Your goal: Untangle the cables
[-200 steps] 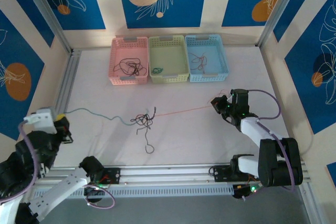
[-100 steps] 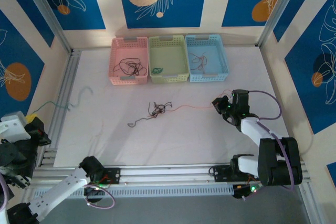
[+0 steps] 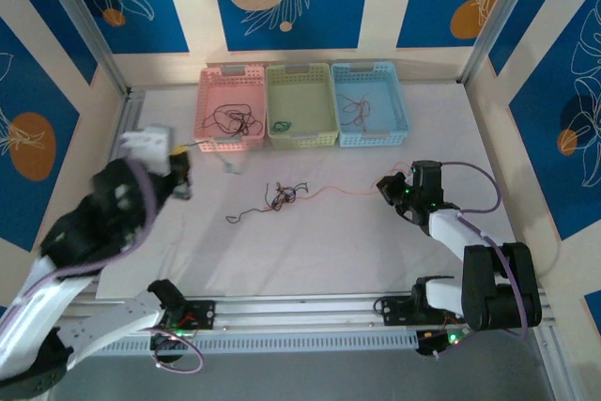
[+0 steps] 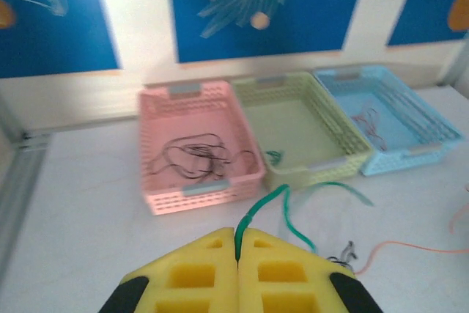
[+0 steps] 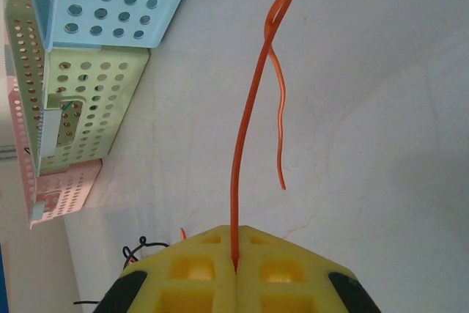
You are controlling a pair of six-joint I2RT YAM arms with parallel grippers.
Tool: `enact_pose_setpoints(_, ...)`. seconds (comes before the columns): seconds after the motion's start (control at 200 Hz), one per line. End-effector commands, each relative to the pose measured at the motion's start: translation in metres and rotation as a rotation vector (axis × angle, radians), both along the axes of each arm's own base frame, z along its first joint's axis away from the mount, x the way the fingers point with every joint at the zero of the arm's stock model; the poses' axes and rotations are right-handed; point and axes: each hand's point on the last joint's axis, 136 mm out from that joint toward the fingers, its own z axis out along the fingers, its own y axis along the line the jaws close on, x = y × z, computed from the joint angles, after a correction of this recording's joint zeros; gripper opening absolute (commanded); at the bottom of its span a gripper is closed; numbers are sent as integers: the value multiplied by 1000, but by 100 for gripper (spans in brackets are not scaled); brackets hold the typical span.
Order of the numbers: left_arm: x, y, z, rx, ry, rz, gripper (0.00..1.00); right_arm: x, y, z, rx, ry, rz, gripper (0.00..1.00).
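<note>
Against half a second ago, the left arm is seen swung from the 8 o'clock edge of the white table (image 3: 376,251) to about 10 o'clock, the left gripper (image 3: 178,159) now set near the pink perforated plastic basket (image 3: 201,110). The thin green wire (image 4: 258,207), stretched out of the knot a second ago, is carried with it, apart from the rest. The small dark tangle of thin black wires (image 3: 282,196) is left near the centre, hardly shifted, and the right gripper (image 3: 387,185) is kept at 3 o'clock.

From above the fingers are too small to be judged. In the left wrist view the blocky yellow finger pads (image 4: 220,254), moulded with square recesses, are pressed together and the green wire is pinched in their seam. In the right wrist view matching pads (image 5: 220,284) are closed on the thin red-orange wire (image 5: 245,122), drawn straight towards 12 o'clock, a loose end curled beside it.

Basket contents are given by the left wrist view: curly black strands (image 4: 194,159) in the pink one, a small green coil (image 4: 275,156) in the pale green lattice basket (image 4: 315,170), red strands (image 4: 370,119) in the pale blue lattice basket (image 4: 410,155). Their round wall holes are seen close in the right wrist view.
</note>
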Motion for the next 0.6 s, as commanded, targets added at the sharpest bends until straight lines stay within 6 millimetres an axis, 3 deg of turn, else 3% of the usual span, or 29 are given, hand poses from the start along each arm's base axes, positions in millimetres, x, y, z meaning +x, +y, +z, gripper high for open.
enact_pose_setpoints(0.0, 32, -57, 27, -96, -62, -112, 0, 3, 1, 2, -20, -11, 6, 0)
enact_pose_setpoints(0.28, 150, -128, -4, -70, 15, -110, 0, 3, 6, 4, -45, -17, 24, 0)
enact_pose_setpoints(0.45, 211, -142, -15, -63, 18, -69, 0, 3, 7, 3, -45, -17, 29, 0)
enact_pose_setpoints(0.595, 262, -149, -41, -24, 28, -36, 0, 4, 8, 5, -44, -20, 33, 0)
